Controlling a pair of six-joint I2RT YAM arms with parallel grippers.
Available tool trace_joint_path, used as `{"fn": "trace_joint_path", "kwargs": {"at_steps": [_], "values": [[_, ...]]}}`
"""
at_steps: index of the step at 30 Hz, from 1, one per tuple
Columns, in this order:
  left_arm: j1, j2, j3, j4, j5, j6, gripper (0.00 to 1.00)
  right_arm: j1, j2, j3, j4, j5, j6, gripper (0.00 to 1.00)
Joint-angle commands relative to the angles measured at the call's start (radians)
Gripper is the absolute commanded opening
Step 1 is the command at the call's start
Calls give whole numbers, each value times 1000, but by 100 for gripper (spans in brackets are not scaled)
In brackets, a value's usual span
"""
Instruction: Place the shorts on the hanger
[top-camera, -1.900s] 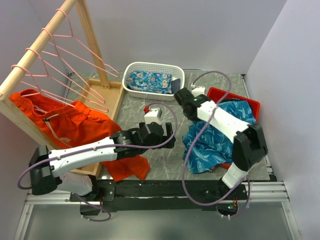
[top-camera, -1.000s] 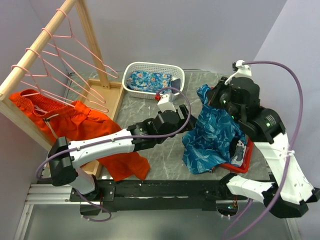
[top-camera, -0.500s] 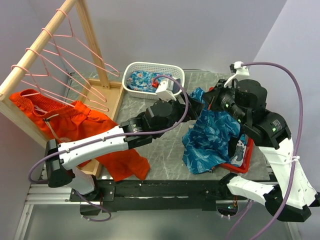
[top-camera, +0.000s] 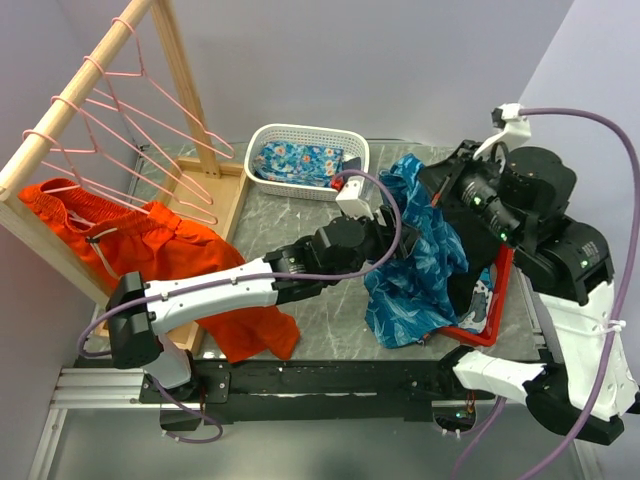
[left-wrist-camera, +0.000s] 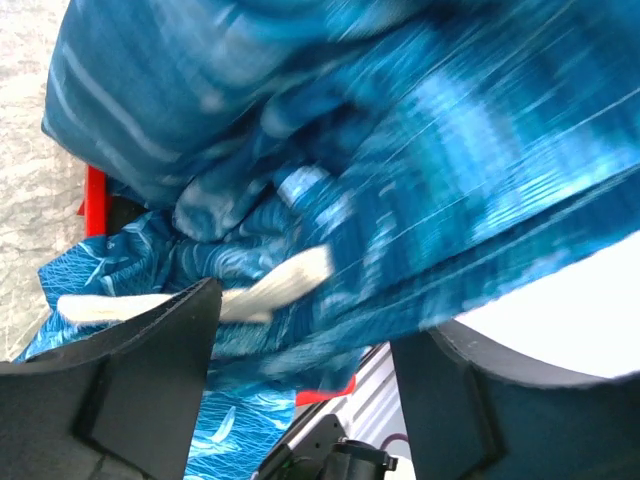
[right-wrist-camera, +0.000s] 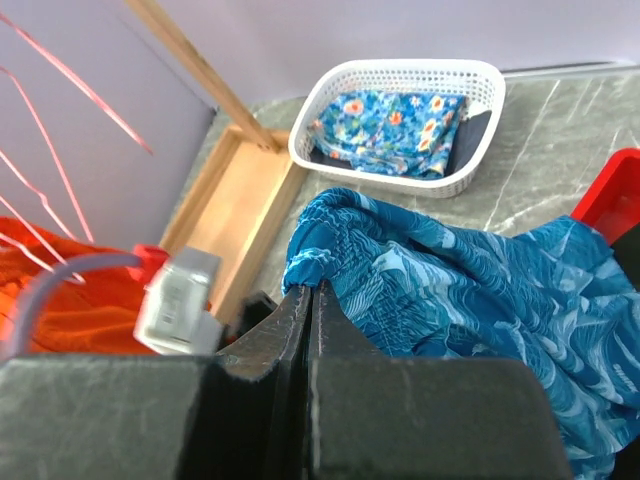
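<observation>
- Blue shorts (top-camera: 425, 250) hung lengthwise from the right gripper (right-wrist-camera: 310, 292), down to the red bin (top-camera: 497, 290).
- Only its wrist view showed the jaws pinched on the cloth (overhead hid them).
- Left gripper (left-wrist-camera: 300, 330) gaped beside the fabric.

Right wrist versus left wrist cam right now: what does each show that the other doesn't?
Only the right wrist view: the right gripper shut on a bunched edge of the shorts, the white basket with floral cloth, the orange shorts, a pink hanger and the wooden rack pole. Only the left wrist view: the left gripper, open, with the white drawstring just beyond its fingers. Both: the shorts and a bit of the red bin.
</observation>
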Motion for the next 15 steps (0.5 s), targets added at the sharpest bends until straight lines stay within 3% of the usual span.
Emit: {"fn": "trace_joint_path", "kwargs": {"at_steps": [1, 12, 15], "values": [[-13, 20, -19, 56, 2, 58, 71, 7, 36, 154, 13, 50, 28, 0], [-20, 20, -122, 25, -77, 67, 67, 7, 96, 269, -4, 219, 50, 0], [-18, 19, -143, 16, -91, 50, 53, 6, 112, 285, -9, 274, 53, 0]]}}
